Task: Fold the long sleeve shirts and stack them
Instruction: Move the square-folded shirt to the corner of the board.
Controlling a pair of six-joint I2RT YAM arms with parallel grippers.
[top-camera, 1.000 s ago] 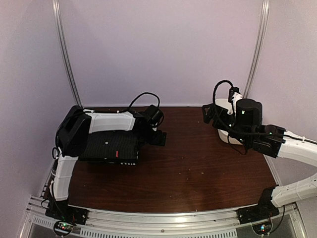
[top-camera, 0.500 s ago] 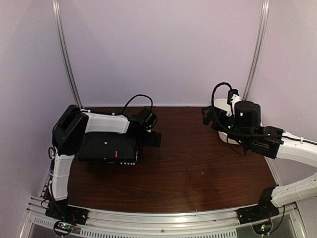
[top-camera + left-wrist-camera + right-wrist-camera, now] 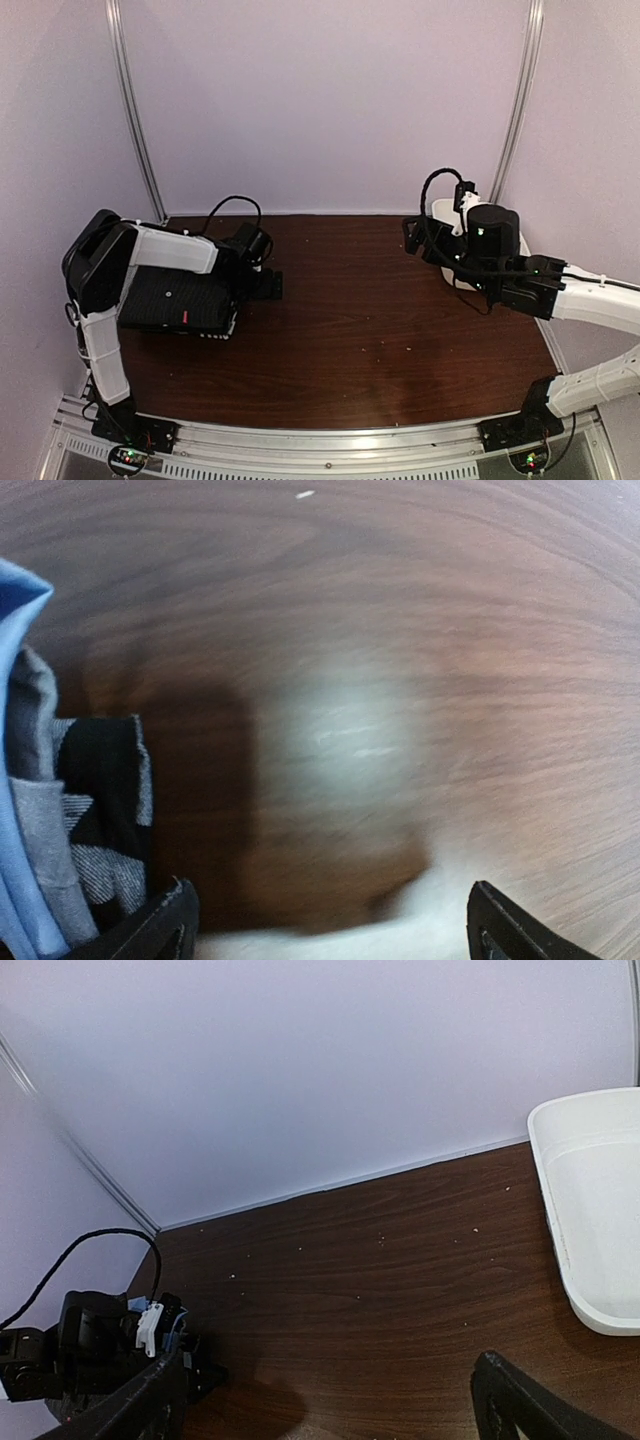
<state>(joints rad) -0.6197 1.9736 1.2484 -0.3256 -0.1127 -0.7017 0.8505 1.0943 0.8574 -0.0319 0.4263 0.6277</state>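
Left jaws released, spread wide, with only brown tabletop (image 3: 400, 630) between them; that view is blurred. Right jaws also released, holding nothing, just left of the white tub (image 3: 600, 1210). Folded shirts (image 3: 160, 300) form a dark flat stack far left of the tub, under the left arm (image 3: 170, 250), close to the tabletop's left edge. Only the left wrist view shows the stack's side: blue, grey and black layers. Only the right wrist view shows the tub's inner wall and rim. In the top view the right arm (image 3: 495, 235) hides most of the tub. A wide stretch of tabletop lies between stack and tub.
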